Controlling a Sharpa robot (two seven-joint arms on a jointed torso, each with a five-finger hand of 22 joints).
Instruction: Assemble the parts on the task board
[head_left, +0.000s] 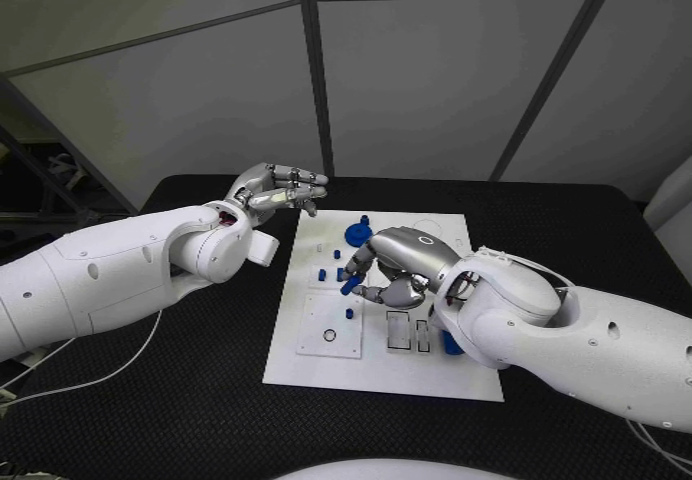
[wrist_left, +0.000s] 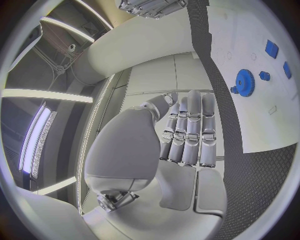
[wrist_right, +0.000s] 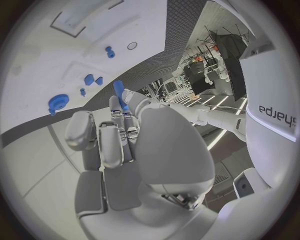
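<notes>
From the head camera, we see the white rectangular task board (head_left: 378, 375) lying on the black counter (head_left: 577, 215). The right hand (head_left: 392, 268) hovers over the board's middle, pinching a small blue peg-shaped part (head_left: 351, 286) in its fingertips. The left hand (head_left: 277, 191) hangs just off the board's far left corner, fingers nearly straight, nothing in them. A blue toothed gear (head_left: 358, 234) lies on the board's far end.

From the left wrist, we see the left hand (wrist_left: 187, 132) with its fingers pressed together side by side, the gear (wrist_left: 245, 82) beyond on the board (wrist_left: 262, 125).

From the right wrist, we see the right hand (wrist_right: 122, 135) nipping the blue peg (wrist_right: 119, 92) above the board (wrist_right: 37, 75), the gear (wrist_right: 58, 103) near it.
</notes>
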